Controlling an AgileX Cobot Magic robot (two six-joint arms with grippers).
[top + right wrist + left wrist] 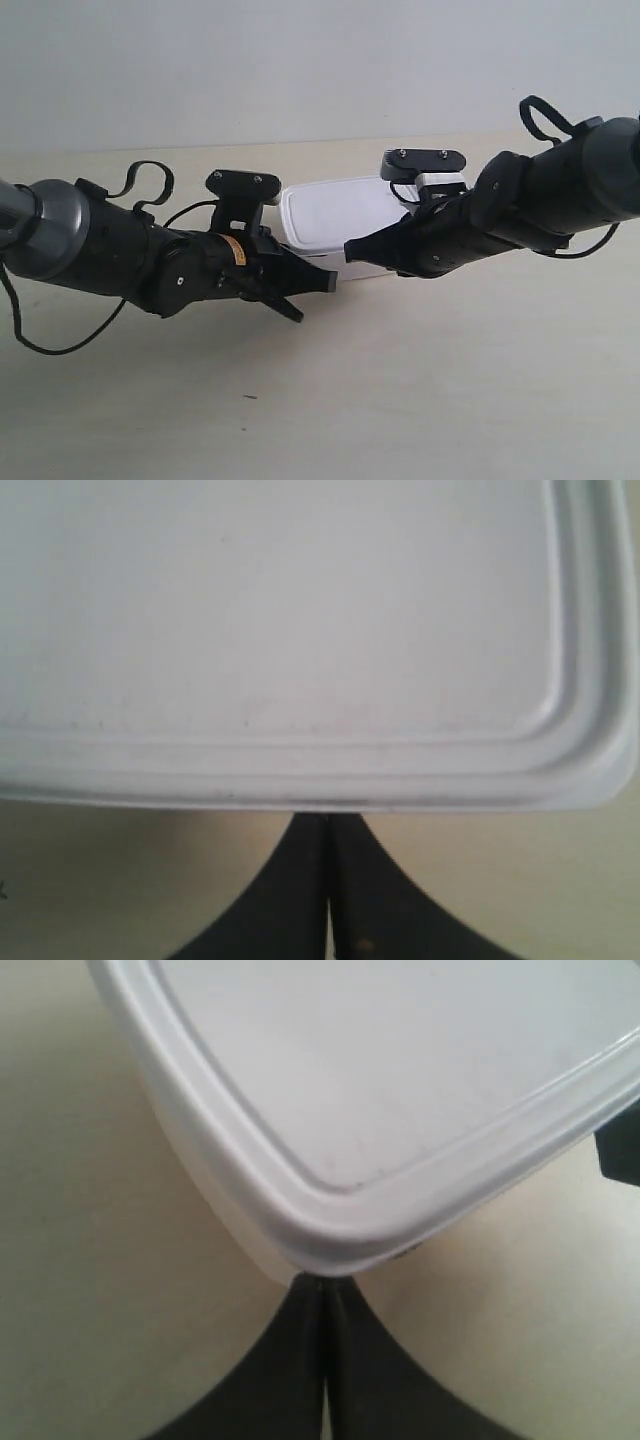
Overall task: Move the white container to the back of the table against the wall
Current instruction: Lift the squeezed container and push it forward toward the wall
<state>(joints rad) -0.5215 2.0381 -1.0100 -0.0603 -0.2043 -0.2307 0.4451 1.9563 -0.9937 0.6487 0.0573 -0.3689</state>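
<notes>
The white container (335, 210) rests on the table (420, 400), a strip of tabletop away from the wall (300, 60). My left gripper (325, 1290) is shut, holding nothing, and its tips touch the container (400, 1080) under a lid corner. It belongs to the arm at the exterior view's left (325, 283). My right gripper (328, 825) is also shut and empty, its tips meeting the container (300, 610) beneath a long lid edge. In the exterior view the right gripper (352, 248) presses the container's front side.
Both black arms slant in from the sides, with loose cables (150, 175) looping off them. The right gripper's tip (620, 1150) shows at the edge of the left wrist view. A tiny dark speck (250, 397) lies on the near tabletop.
</notes>
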